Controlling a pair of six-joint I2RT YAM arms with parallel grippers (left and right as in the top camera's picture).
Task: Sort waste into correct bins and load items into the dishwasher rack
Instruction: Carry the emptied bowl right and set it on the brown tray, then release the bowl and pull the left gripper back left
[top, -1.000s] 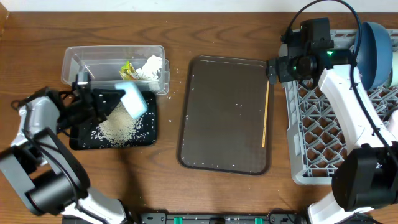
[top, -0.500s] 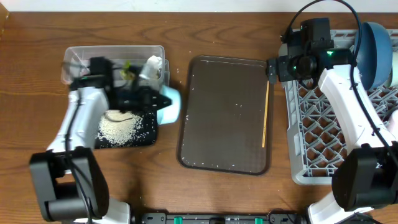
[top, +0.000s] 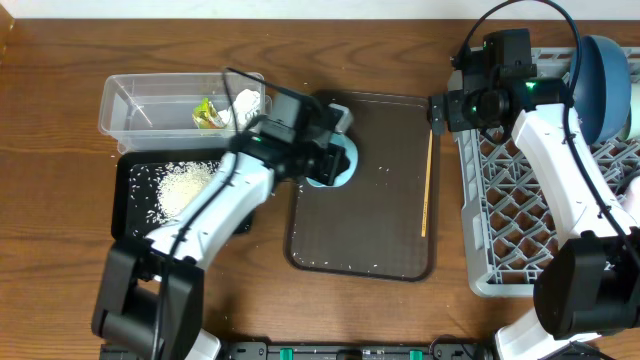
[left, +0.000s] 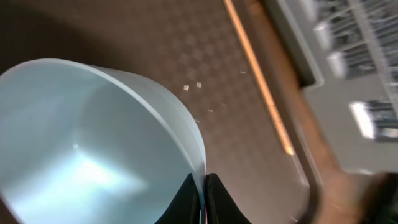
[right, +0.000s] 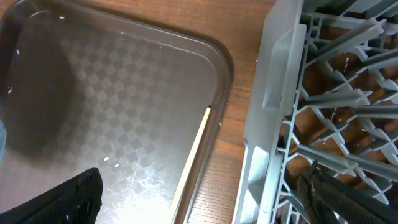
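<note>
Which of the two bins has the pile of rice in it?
The shallow black tray, which holds the rice heap. The clear tub beside it holds a crumpled napkin and a yellow-green wrapper instead.

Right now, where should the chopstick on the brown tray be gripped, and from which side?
Grip the chopstick near its middle, coming straight down from above and closing across its width. It lies flat on the tray, close along the right rim, so a sideways approach would probably hit the rim.
</note>
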